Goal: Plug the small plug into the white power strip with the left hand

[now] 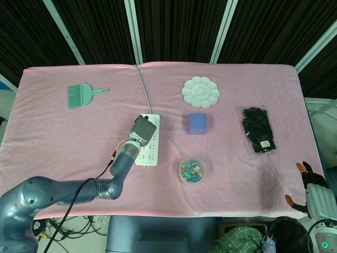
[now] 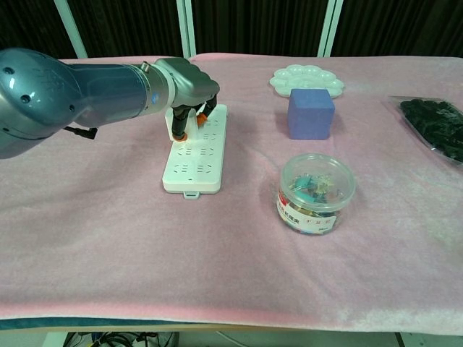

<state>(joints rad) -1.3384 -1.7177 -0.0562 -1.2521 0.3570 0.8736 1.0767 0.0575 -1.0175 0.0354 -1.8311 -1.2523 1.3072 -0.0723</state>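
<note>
The white power strip [image 2: 194,160] lies lengthwise on the pink cloth left of centre, also seen in the head view [image 1: 148,154]. My left hand [image 2: 187,85] hangs over its far end and covers that end in the head view [image 1: 142,128]. Its orange-tipped fingers pinch the small white plug [image 2: 176,123], which sits against the strip's top face. Whether its pins are in a socket is hidden by the hand. My right hand [image 1: 314,193] stays off the table's near right corner, fingers apart and holding nothing.
A grey cable [image 1: 142,88] runs from the strip to the far edge. A purple-blue cube [image 2: 311,113] and a clear tub of clips [image 2: 316,192] stand right of the strip. Farther off are a white palette [image 2: 307,79], a black bag [image 1: 258,129] and a green brush [image 1: 79,96].
</note>
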